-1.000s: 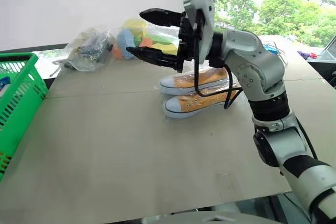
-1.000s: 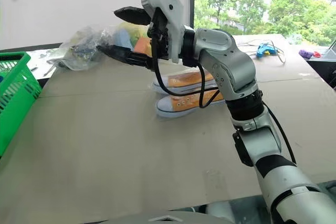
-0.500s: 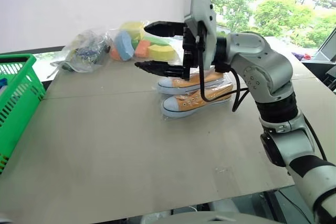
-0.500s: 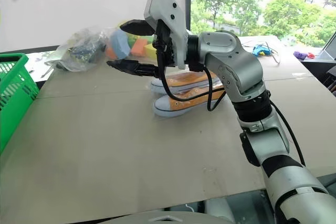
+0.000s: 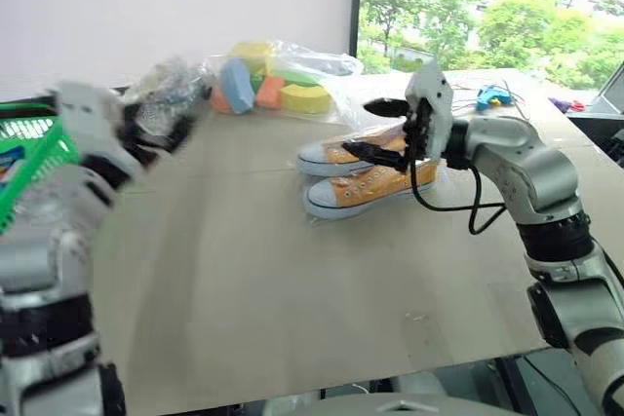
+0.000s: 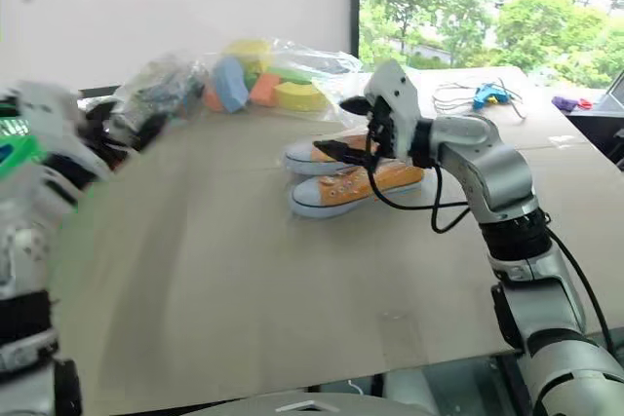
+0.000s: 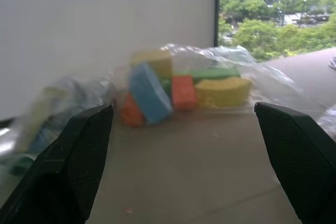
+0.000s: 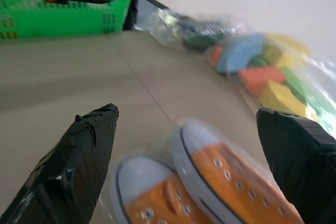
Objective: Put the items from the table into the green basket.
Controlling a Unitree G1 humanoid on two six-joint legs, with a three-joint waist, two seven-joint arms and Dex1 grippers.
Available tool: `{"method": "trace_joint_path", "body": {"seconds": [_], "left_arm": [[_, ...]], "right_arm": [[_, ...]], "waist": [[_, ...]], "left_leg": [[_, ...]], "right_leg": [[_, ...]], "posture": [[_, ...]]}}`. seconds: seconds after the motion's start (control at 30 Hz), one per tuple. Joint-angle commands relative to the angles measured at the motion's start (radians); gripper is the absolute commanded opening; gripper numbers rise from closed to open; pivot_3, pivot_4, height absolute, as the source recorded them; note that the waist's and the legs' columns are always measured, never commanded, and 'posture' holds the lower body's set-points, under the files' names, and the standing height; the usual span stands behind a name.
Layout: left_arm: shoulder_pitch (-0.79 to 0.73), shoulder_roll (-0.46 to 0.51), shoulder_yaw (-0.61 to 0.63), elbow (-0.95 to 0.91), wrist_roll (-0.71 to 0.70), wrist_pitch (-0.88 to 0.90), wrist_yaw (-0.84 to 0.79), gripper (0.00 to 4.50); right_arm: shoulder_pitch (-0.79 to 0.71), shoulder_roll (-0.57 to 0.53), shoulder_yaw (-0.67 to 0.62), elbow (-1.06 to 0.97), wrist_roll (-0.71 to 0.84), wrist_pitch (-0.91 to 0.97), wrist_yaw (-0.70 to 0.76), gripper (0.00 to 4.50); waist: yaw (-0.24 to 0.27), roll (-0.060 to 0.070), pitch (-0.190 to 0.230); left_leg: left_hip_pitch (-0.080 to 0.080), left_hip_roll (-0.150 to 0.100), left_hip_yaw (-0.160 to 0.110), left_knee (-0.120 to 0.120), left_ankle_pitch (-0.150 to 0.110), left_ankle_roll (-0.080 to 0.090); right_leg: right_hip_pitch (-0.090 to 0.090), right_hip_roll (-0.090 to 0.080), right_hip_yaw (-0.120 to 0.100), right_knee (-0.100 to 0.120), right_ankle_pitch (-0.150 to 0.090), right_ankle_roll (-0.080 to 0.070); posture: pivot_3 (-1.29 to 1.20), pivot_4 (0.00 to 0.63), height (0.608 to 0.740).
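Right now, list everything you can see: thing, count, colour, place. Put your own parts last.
sneakers: one pair, orange and white, plastic-wrapped, lying side by side mid-table toward the far right.
bag of foam shapes: one, clear, with yellow, blue, orange and green pieces, far edge of the table.
bag of dark bits: one, clear, left of the foam bag.
green basket: one, bright green, off the table's left edge.
table: one, tan.
blue object with cables: one, far right of the table, too small to identify.
right hand: black fingers, open, just above the sneakers.
left hand: black fingers, open, facing the foam bag.
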Motion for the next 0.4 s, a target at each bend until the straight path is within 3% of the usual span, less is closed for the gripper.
{"method": "trace_joint_path", "body": {"seconds": [0.03,0.2,0.33,0.4], "left_arm": [[0.114,-0.036,-0.008,-0.225,-0.039,0.063,0.043,4.44],[0.379,-0.166,0.003,-0.375,-0.067,0.076,0.078,4.44],[0.514,-0.186,0.007,-0.419,-0.035,0.034,0.045,4.44],[0.556,-0.188,0.01,-0.426,-0.034,0.029,0.036,4.44]], "right_arm": [[0.077,-0.067,-0.071,-0.079,-0.005,-0.01,-0.005,4.5],[0.32,-0.184,-0.18,-0.159,-0.003,-0.015,-0.012,4.5],[0.456,-0.232,-0.25,-0.204,-0.002,-0.017,-0.031,4.5],[0.494,-0.235,-0.267,-0.217,-0.007,-0.023,-0.048,4.5]], "waist": [[-0.01,0.003,-0.001],[-0.014,0.018,0.0],[-0.017,0.023,0.004],[-0.018,0.024,0.005]], "left_leg": [[0.001,0.0,0.0,-0.001,0.0,0.0],[0.011,0.001,0.003,-0.005,0.0,0.0],[0.02,0.001,0.009,-0.003,0.0,0.0],[0.033,0.002,0.012,-0.004,0.0,0.0]], "right_leg": [[0.0,0.001,0.0,0.0,0.0,0.0],[0.009,0.002,0.003,-0.004,-0.001,-0.001],[0.024,0.015,0.003,-0.012,-0.005,0.002],[0.038,0.017,0.007,-0.013,-0.006,0.0]], "posture": [[0.1,0.0,0.74],[0.06,0.0,0.74],[0.05,0.0,0.74],[0.04,0.0,0.74]]}}
